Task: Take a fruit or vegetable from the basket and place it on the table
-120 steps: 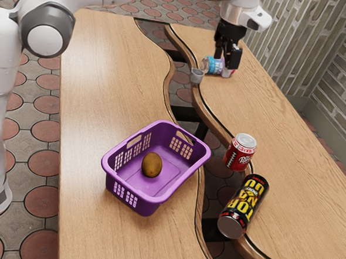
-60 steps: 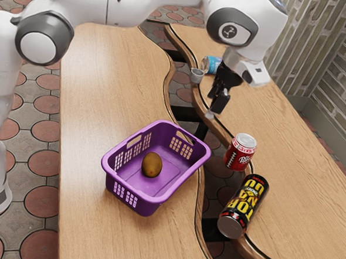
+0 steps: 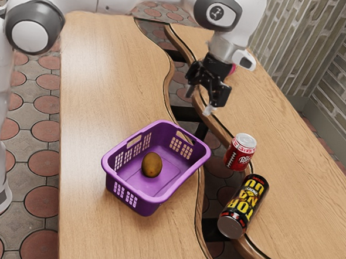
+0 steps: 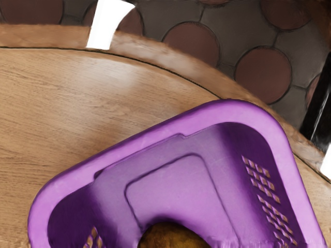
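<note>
The gripper (image 3: 199,102), released with its fingers apart, hangs in the upper right of the exterior view. The brown fruit (image 3: 152,165) (it resembles a kiwi) lies inside the purple basket (image 3: 177,191), near the middle of the frame, on the worktop (image 3: 105,84). A red can (image 3: 239,153) stands right of centre.

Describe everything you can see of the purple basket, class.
The purple basket looks like shiny plastic, roughly rectangular with rounded corners, a thick rim, gridded holes in its walls and handle slots. It stands upright on the wooden table, near a wavy edge. One brown oval fruit lies inside. The fingers hang clear of the basket.
</note>
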`<action>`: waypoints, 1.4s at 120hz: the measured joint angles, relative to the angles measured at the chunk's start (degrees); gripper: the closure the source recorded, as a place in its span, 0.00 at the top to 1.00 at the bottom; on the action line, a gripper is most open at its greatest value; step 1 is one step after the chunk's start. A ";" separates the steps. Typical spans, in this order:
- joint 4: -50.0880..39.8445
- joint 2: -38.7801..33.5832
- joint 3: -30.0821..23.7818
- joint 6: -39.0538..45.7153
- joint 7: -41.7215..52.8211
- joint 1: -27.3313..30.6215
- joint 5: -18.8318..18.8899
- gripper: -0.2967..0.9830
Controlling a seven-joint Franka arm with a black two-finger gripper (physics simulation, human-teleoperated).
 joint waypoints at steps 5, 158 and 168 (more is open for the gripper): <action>-9.61 -5.18 0.39 2.08 -5.87 -0.78 -1.37 0.77; -41.12 -19.10 5.60 32.30 -68.28 -16.04 9.14 0.77; -41.34 -19.12 5.79 31.99 -67.69 -16.14 8.91 0.77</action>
